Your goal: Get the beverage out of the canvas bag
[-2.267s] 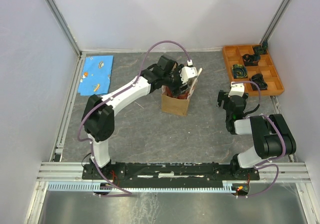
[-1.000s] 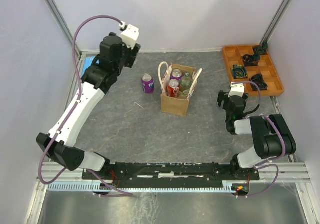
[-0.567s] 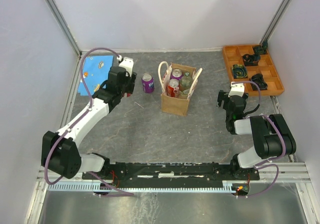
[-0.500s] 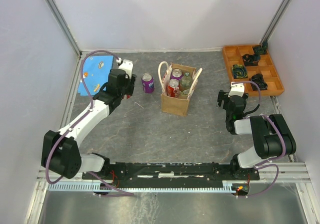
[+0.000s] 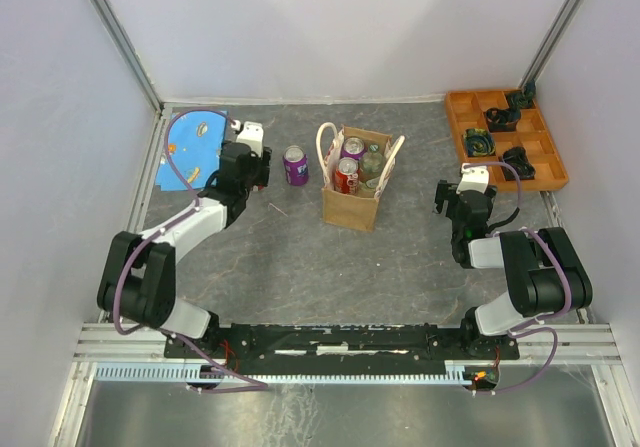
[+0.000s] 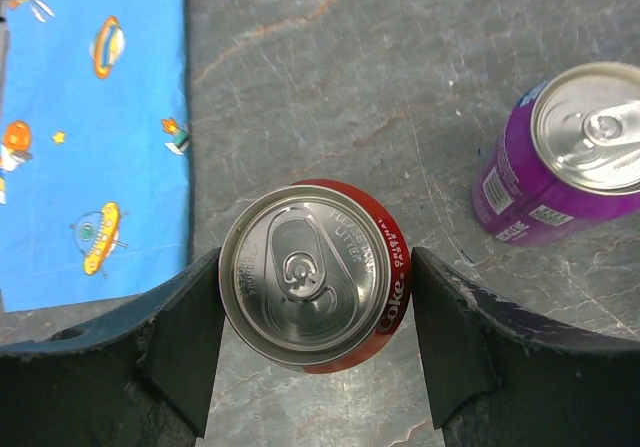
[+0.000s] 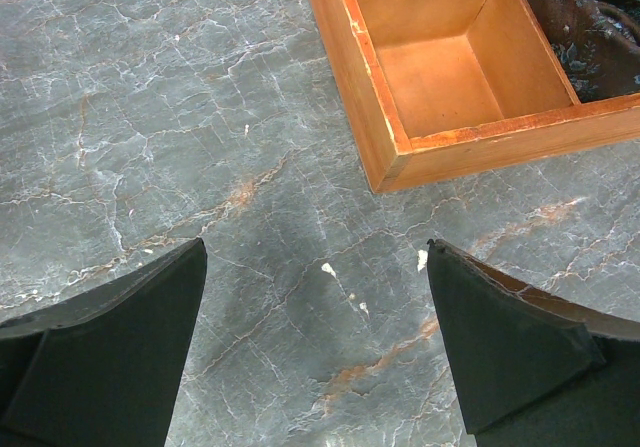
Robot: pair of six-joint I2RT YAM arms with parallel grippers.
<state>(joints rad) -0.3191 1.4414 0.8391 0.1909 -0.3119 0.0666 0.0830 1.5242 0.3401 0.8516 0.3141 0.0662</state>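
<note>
Veined grey tabletop (image 6: 400, 87) bears a cylindrical red can (image 6: 315, 277) gripped between jaws.

With a red can (image 6: 310, 277) filling the closed jaws of your left gripper (image 6: 315, 302), a purple can (image 6: 565, 152) stands near on its right and a blue cloth (image 6: 90, 137) lies on its left, while the spread jaws of your right gripper (image 7: 315, 297) hang over open table (image 7: 150, 87) beside the corner of the orange tray (image 7: 370, 97).

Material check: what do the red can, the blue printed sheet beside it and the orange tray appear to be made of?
Red can: metal, probably aluminium; bare silvery lid with pull tab, glossy printed red wall.
Blue sheet: matte, thin, lying flat with cartoon print; cloth or paper, unclear.
Orange tray: rigid, matte orange walls with pale worn edges; painted wood or plastic, cannot tell.
</note>
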